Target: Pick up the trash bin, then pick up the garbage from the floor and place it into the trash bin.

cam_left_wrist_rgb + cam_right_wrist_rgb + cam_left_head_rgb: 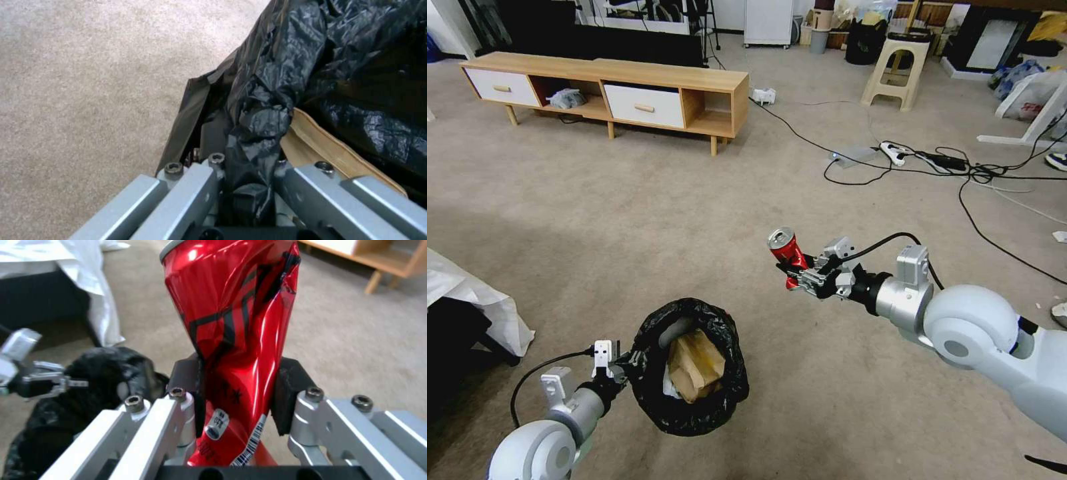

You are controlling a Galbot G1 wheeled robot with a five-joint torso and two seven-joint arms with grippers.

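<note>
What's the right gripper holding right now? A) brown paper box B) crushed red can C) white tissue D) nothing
B: the right gripper has its fingers clamped on both sides of the crushed red can, held in the air up and to the right of the trash bin, which the left gripper holds by its rim.

Both arms are glossy white with rounded joints, grey metal wrists, black cables and silver jaws fastened by dark hex screws.
</note>
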